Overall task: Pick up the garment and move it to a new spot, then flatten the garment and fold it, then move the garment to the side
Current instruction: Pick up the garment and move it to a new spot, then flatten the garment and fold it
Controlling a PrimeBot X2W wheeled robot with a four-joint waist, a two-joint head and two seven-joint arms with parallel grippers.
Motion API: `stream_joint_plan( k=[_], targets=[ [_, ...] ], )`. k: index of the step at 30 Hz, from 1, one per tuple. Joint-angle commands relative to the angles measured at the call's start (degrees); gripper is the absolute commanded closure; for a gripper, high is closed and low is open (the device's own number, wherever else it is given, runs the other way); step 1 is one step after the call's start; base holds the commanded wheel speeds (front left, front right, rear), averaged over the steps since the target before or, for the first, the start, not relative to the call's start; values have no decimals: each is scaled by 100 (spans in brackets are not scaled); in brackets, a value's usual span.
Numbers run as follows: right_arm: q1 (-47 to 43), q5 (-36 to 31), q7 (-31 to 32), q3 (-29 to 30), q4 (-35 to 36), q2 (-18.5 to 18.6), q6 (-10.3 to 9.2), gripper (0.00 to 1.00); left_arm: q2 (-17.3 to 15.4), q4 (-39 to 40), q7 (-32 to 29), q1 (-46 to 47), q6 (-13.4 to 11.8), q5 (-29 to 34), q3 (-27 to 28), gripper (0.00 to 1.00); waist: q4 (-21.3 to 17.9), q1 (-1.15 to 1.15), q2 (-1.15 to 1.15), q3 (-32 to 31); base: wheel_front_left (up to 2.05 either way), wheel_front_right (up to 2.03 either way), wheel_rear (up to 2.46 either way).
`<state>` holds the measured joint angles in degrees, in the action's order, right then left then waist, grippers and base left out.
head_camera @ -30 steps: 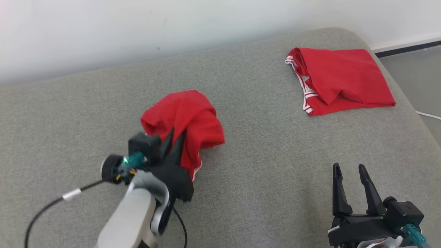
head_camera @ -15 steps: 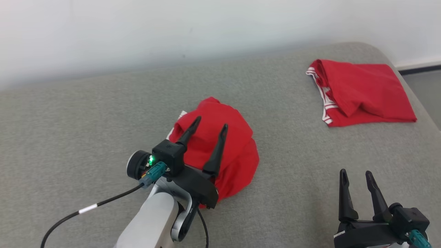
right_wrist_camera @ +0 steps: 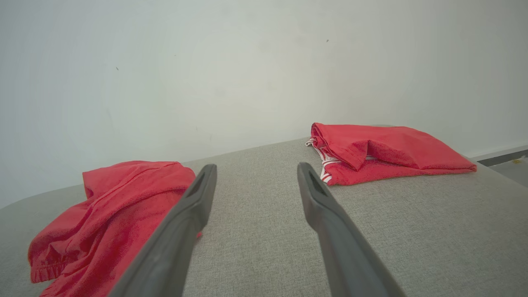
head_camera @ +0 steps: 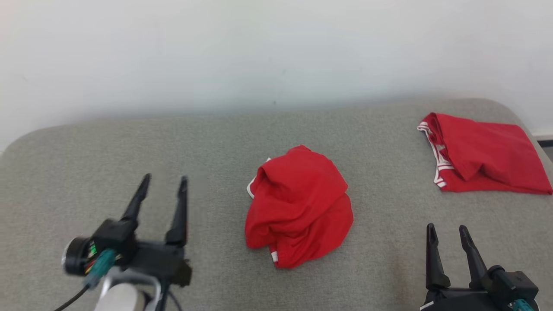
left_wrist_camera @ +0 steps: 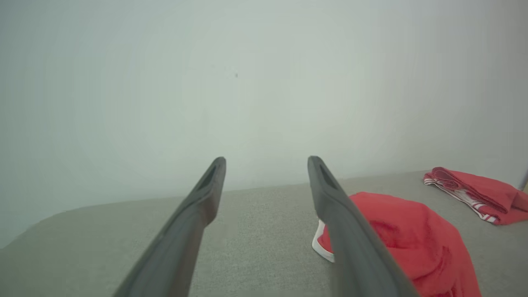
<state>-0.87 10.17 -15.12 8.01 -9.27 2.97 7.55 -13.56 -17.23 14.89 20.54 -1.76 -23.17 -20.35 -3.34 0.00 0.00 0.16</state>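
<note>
A crumpled red garment [head_camera: 298,207] with white trim lies in a heap at the middle of the grey cushion [head_camera: 216,151]; it also shows as the garment [left_wrist_camera: 408,239] right of my left fingers and the garment [right_wrist_camera: 107,210] at the lower left of the right wrist view. My left gripper [head_camera: 165,183] hovers open to the left of the heap, apart from it, nothing between its fingers. My right gripper [head_camera: 447,231] stands open at the lower right, also empty.
A second red garment [head_camera: 481,157], folded, with white-striped trim, lies at the cushion's far right; the folded garment [right_wrist_camera: 383,150] and folded garment [left_wrist_camera: 474,192] show in both wrist views. A pale wall [head_camera: 259,52] rises behind the cushion. A strip of floor [right_wrist_camera: 507,163] lies past the right end.
My left gripper opened and let go of the crumpled garment, then drew back to the left, away from the heap. The camera has tilted, shifting the whole picture. The right gripper moved only a little.
</note>
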Motion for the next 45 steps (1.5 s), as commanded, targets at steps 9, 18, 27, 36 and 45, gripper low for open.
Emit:
stream_joint_plan(
  k=[9,18,27,36,45],
  targets=[
    [-192,25,-1,-49,-2,-18,-15,0,-218,701,35,-1302,-217,116,964,0,239,0,0,-290,0,0,0],
    [-307,33,-1,-78,-5,-17,-15,0,-121,838,32,-2196,-59,469,1369,0,260,0,0,-363,0,0,0],
    [-390,86,-1,-89,-43,-18,-15,0,170,840,33,-2472,188,661,1693,0,299,0,0,-356,0,0,0],
    [-381,92,-1,-163,-93,-17,-15,0,502,784,33,-2517,472,983,2017,0,299,0,0,-304,0,0,0],
    [-388,65,0,-158,-100,-18,-15,0,693,734,33,-2517,625,1226,2319,0,299,0,0,-288,0,0,0]
  ],
)
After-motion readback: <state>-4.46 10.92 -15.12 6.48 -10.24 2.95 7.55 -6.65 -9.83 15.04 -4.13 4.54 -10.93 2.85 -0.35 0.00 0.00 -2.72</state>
